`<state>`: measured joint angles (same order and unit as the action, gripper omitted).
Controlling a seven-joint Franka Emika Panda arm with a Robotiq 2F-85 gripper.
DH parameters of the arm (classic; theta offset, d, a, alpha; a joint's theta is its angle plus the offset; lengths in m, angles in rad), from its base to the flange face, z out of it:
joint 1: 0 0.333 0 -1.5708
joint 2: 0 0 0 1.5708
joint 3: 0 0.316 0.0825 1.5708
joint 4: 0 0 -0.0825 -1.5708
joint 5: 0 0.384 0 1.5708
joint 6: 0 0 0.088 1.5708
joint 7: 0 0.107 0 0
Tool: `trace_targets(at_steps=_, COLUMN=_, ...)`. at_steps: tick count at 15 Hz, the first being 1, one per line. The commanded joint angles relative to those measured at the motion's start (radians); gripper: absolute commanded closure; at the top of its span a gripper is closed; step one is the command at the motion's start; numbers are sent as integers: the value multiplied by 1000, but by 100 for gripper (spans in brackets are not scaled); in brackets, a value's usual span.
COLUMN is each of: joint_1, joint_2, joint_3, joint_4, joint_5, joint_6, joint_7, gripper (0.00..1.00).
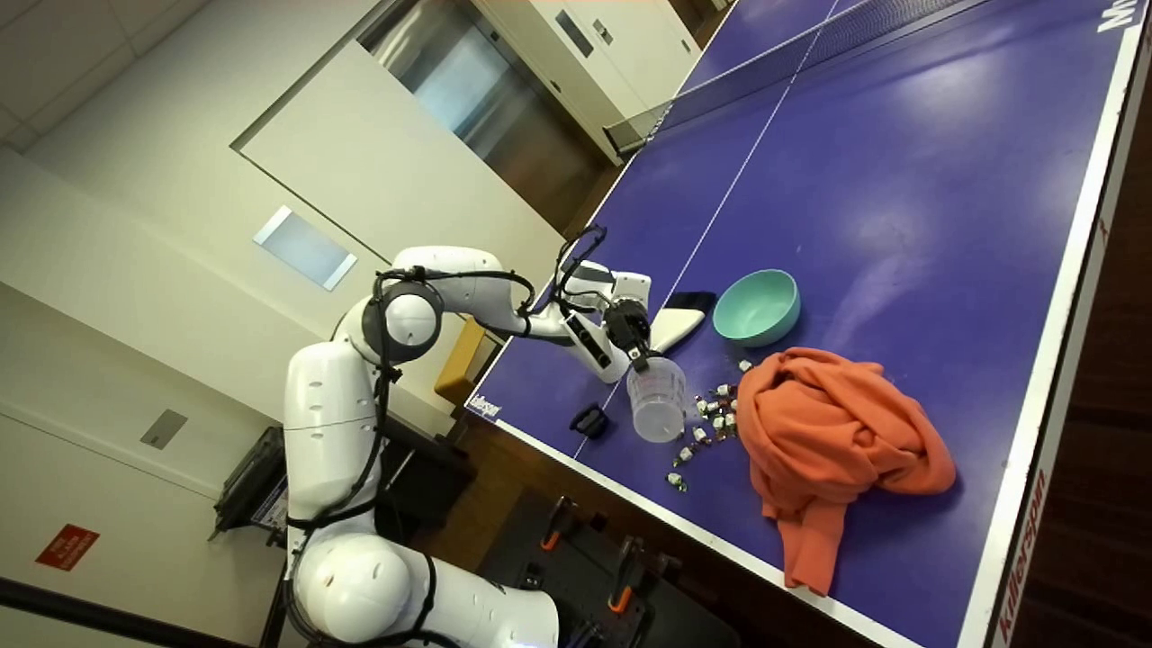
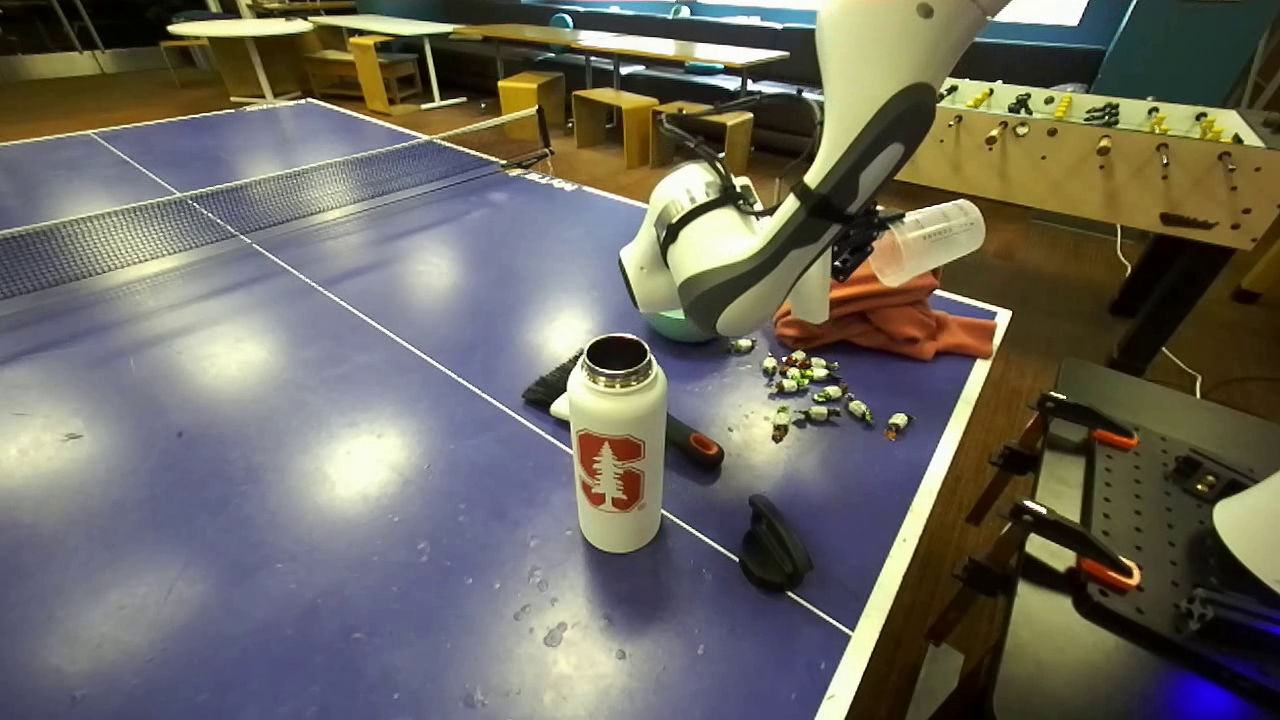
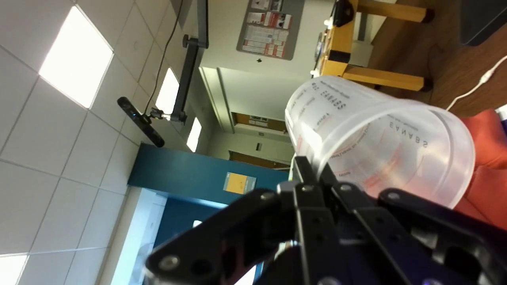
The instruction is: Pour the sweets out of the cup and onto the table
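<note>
The cup [image 2: 932, 240] is held up above the robot's end of the worktop [image 2: 300, 560], tipped on its side, with its mouth a little lower than its base in an exterior view. The pincer [image 3: 315, 169] is closed on it at the rim, the wall caught between its fingers. It should be light and thin — plastic that flexes rather than breaks — so a gentle pinch ought to do; squeezed hard, the rim would likely buckle. The rim is a sound place to take hold, though the smooth wall may pivot or slip when pinched at a single spot, so it wants slow turns. The sweets [image 2: 828, 394] lie scattered on the worktop and none shows inside the cup in the wrist view, so the pour looks done. They are small, wrapped and probably light, apt to skid if brushed. Some lie near the worktop's white-lined edge, and an orange sweater [image 1: 837, 441] lies just beside the scatter. A bowl [image 1: 756, 309], a brush [image 2: 692, 443], an upright bottle [image 2: 620, 470] and a black lid [image 2: 775, 548] are also nearby, so a low sweep of the cup looks risky; the roomier way seems to be upward first, then out toward the net [image 2: 300, 190].
</note>
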<state>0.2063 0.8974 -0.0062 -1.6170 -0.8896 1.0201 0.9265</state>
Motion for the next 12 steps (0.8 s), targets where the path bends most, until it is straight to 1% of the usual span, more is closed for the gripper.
trace_targets(at_steps=1, joint_1=-54, joint_2=-198, joint_3=31, joint_4=-116, joint_5=66, joint_6=91, joint_7=13, gripper=99)
trace_targets(at_steps=4, joint_1=-77, joint_2=-317, joint_3=34, joint_4=-153, joint_5=129, joint_6=146, joint_7=6, gripper=99)
trace_targets(at_steps=7, joint_1=-87, joint_2=-408, joint_3=30, joint_4=-158, joint_5=212, joint_6=199, joint_7=14, gripper=99)
trace_targets(at_steps=9, joint_1=-91, joint_2=-443, joint_3=22, joint_4=-146, joint_5=258, joint_6=247, joint_7=32, gripper=99)
trace_targets(at_steps=12, joint_1=-95, joint_2=-469, joint_3=10, joint_4=-127, joint_5=308, joint_6=361, joint_7=63, gripper=99)
